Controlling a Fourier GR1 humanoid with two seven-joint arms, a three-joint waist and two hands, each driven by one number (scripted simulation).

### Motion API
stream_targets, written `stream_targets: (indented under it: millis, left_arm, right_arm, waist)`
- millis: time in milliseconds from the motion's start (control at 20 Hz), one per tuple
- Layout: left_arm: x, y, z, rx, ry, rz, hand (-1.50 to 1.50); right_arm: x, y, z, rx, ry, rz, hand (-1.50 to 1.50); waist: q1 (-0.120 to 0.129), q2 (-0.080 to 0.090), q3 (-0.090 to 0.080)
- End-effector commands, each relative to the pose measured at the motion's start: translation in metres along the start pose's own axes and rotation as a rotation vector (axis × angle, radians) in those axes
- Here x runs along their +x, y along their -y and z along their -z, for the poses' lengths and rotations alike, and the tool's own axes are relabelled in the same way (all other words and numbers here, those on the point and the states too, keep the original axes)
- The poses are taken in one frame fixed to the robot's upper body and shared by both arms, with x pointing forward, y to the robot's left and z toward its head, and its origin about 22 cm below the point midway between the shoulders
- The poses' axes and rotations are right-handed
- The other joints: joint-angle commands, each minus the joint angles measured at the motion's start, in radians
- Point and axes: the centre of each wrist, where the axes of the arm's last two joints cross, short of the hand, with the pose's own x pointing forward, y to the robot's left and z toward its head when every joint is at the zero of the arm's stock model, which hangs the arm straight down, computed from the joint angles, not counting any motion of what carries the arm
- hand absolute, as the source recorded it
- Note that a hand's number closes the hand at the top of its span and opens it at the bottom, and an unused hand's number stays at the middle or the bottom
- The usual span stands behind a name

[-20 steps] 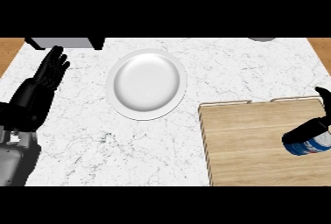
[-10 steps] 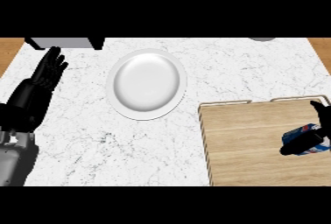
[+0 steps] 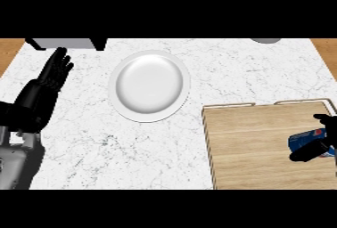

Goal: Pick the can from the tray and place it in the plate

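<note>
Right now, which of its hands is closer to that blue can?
The right hand: its fingers curl around the can over the tray. The left hand rests open far across the counter.

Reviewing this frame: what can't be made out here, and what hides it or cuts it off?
- Can, head view: only part of its blue side shows; the right hand curls round it and the right edge cuts it off.
- Right hand: mostly out of frame at the right edge.
- Whether the can rests on the tray or is lifted: cannot tell.
- Grey object at the top edge: cut off, unidentifiable.
- Dark box at top left: only its lower part shows.
</note>
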Motion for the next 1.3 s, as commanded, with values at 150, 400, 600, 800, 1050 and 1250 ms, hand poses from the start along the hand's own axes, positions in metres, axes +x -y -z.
stream_targets:
  millis: [150,400,600,800,1050,1250]
  left_arm:
    - [0.012,-0.006,0.01,-0.001,0.002,0.003,0.0]
    - [0.003,-0.003,-0.001,0.01,-0.005,0.009,0.0]
    - [-0.004,-0.005,-0.007,0.02,-0.031,-0.006,0.0]
    - [0.009,-0.007,0.004,0.024,-0.003,0.01,0.0]
    - [0.008,0.0,-0.007,0.022,-0.008,0.016,0.0]
    - [0.013,-0.004,0.004,-0.011,0.001,-0.016,0.0]
  right_arm:
    - [0.01,-0.013,0.002,-0.218,-0.05,-0.051,1.5]
    - [-0.011,-0.076,-0.057,-0.216,0.04,-0.083,1.5]
    - [-0.032,-0.102,-0.093,-0.297,0.079,-0.123,1.5]
    - [-0.027,-0.1,-0.134,-0.445,0.134,-0.111,1.5]
    - [-0.014,-0.093,-0.185,-0.479,0.29,0.001,1.5]
    - [0.007,-0.08,-0.211,-0.553,0.501,0.101,1.5]
  waist:
    - [0.0,0.007,0.012]
    - [-0.02,0.0,0.011]
    - [-0.029,-0.002,0.011]
    - [-0.022,0.002,0.011]
    - [-0.006,0.003,0.011]
    - [-0.002,0.005,0.011]
